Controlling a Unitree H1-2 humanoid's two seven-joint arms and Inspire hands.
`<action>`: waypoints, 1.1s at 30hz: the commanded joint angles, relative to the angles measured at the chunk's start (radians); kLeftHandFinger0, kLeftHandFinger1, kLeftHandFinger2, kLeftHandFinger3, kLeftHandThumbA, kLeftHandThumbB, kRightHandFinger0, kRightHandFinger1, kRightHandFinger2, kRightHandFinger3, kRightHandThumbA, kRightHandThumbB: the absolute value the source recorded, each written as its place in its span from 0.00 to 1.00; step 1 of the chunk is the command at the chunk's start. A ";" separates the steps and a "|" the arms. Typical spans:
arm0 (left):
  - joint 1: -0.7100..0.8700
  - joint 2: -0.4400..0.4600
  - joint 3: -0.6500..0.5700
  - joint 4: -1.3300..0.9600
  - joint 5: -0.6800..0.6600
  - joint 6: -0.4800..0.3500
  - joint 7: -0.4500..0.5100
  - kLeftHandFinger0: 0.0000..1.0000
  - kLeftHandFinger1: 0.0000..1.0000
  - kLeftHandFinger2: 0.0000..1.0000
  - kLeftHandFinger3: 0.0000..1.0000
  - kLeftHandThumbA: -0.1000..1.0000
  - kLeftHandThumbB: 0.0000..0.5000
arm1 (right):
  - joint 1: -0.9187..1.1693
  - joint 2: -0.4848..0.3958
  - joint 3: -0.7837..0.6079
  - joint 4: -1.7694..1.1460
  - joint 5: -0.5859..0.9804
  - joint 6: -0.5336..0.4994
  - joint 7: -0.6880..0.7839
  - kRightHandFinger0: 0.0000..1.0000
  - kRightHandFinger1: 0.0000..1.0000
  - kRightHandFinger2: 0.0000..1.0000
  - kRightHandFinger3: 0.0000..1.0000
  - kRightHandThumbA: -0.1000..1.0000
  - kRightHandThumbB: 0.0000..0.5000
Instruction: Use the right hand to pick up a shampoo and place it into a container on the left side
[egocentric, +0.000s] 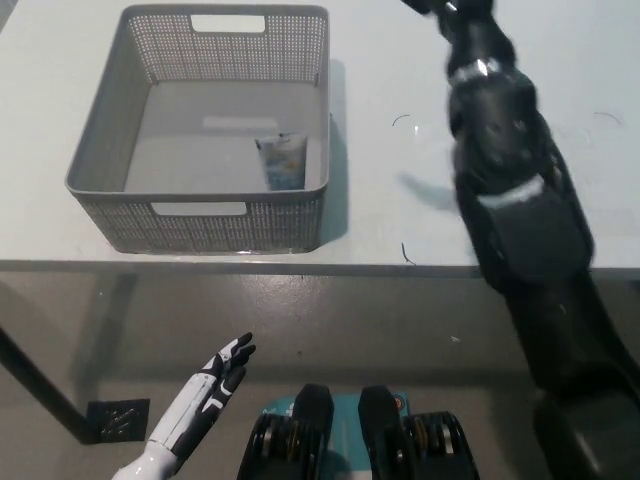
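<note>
**Shampoo in basket, right arm raised beside it**

The right hand (440, 8) is seen only at the top edge of the head view, to the right of the basket (310, 110), blurred and mostly cut off by the frame; whether its fingers are spread or pressed together cannot be told. Nothing is seen held in the visible part. The black right arm (515, 200) is stretched from the lower right corner up across the table (420, 220), well to the right of the basket and not touching it.

The left hand (222, 370) is found below the basket, off the table's front edge, over the floor; its fingers are held spread and nothing is held in it.

The shampoo (283, 164) is seen inside the basket, a small white and blue tube lying on the basket floor near the front right corner, close to the right wall and the front wall. The cap end is pointed toward the front of the basket. Whether the tube touches the right wall cannot be told.

The basket is a grey perforated bin with cut-out handles at front and back, set on the table's left part, its front wall close to the table's front edge. A dark square mat (117, 419) is seen on the floor, below the basket's front left corner.
</note>
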 joint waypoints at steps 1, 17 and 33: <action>0.005 0.010 0.013 -0.024 -0.013 -0.015 0.003 1.00 1.00 1.00 1.00 1.00 0.67 | 0.188 -0.093 -0.067 -0.457 0.072 0.088 0.082 1.00 1.00 1.00 1.00 1.00 0.87; 0.035 -0.017 0.047 0.007 -0.039 -0.075 0.026 1.00 1.00 1.00 1.00 1.00 0.59 | 0.853 -0.019 0.054 -0.560 0.095 -0.105 0.112 1.00 1.00 1.00 1.00 1.00 0.76; 0.041 -0.033 0.073 0.032 -0.036 -0.084 0.054 1.00 1.00 1.00 1.00 1.00 0.67 | 1.075 0.014 0.091 -0.268 0.153 -0.317 0.213 1.00 1.00 1.00 1.00 1.00 0.46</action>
